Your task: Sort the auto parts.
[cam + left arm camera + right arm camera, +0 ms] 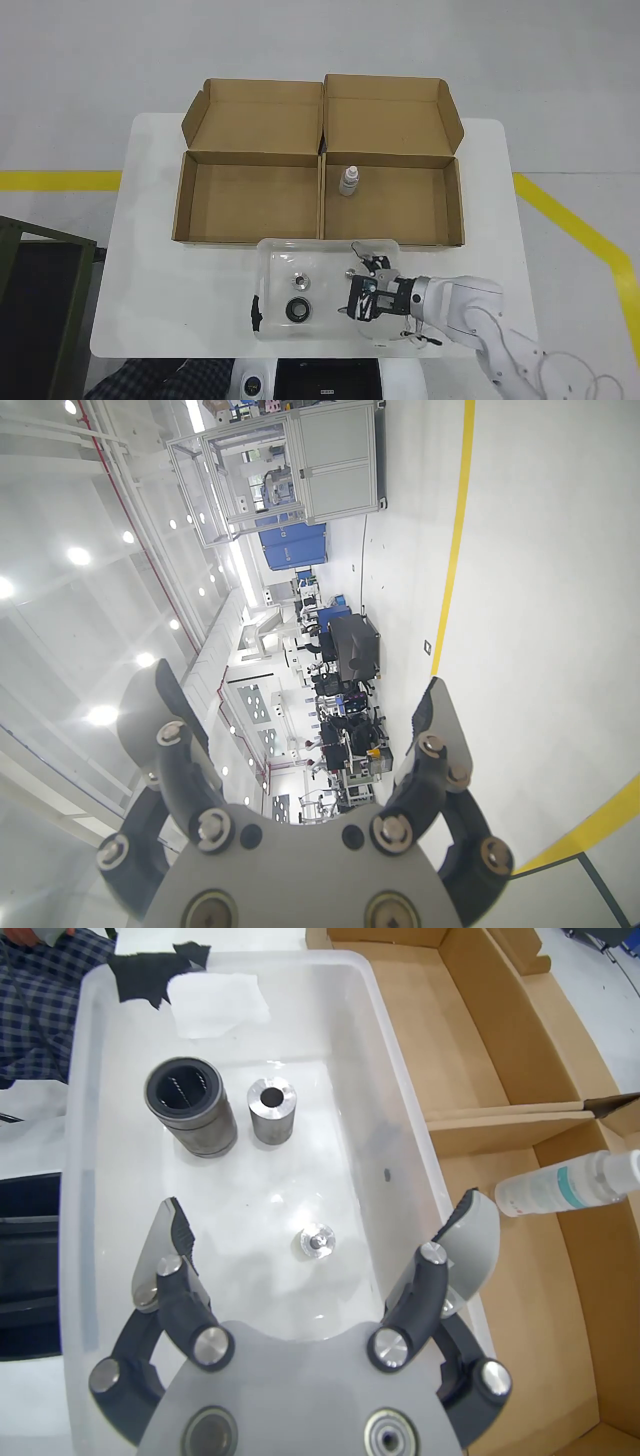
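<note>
— While the right gripper (322,1203) hangs over the clear bin (400,1093) at the desk's (140,280) front edge, what does it hold?
— Nothing. Its jaws stand wide apart above a small round metal part (316,1241) on the bin floor.
— The other parts?
— A black bearing (190,1105) and a steel bushing (271,1110) stand side by side toward the bin's left end. A white bottle (348,180) stands in the right cardboard box's (400,205) far-left corner.
— The left gripper (299,675)?
— Spread open, empty.

Pale grey floor (90,60), yellow lines (60,180) either side of white desk (140,250). Left wrist view: round ceiling lights (79,556), aluminium-framed enclosure (320,465), blue cabinets (295,545) beside it
</note>
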